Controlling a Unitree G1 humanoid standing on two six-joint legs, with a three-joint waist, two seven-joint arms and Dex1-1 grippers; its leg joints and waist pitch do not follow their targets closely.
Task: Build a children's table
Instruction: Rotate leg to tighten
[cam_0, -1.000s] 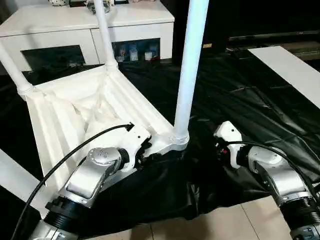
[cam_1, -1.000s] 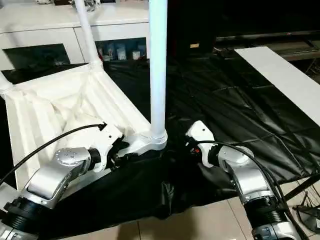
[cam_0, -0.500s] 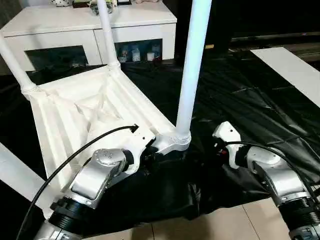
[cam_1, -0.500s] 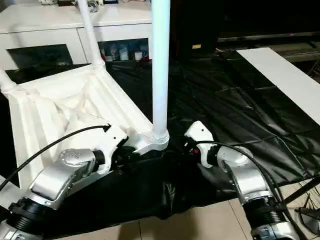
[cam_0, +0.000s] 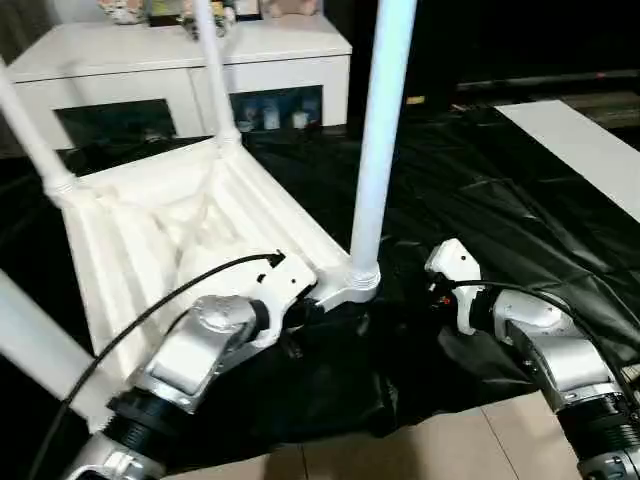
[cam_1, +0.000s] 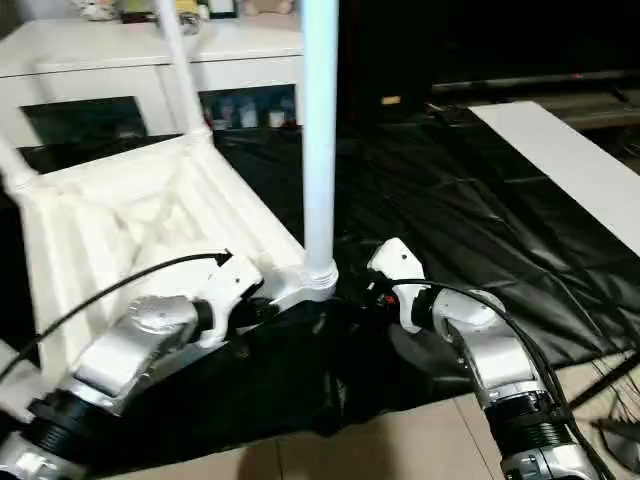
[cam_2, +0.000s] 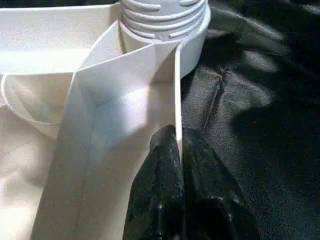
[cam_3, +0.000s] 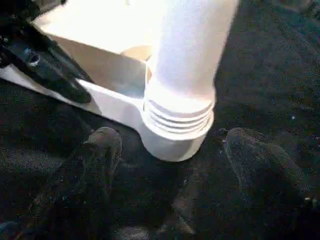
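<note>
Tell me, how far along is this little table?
Nearly built: the tabletop lies upside down on the black sheet with legs standing in its corner sockets. The left tool is pinched on the tabletop's rim, and the right tool waits open beside the nearest leg. It has yet to be turned upright.

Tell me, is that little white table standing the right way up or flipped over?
Flipped over. The tabletop lies on the black sheet with its ribbed underside up, and its legs point upward.

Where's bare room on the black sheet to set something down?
Free: the black plastic sheet between the upright white tapered leg and the flat white board. Crowded: the near corner socket, where the left gripper pinches the upturned white ribbed tabletop and the right gripper waits open.
</note>
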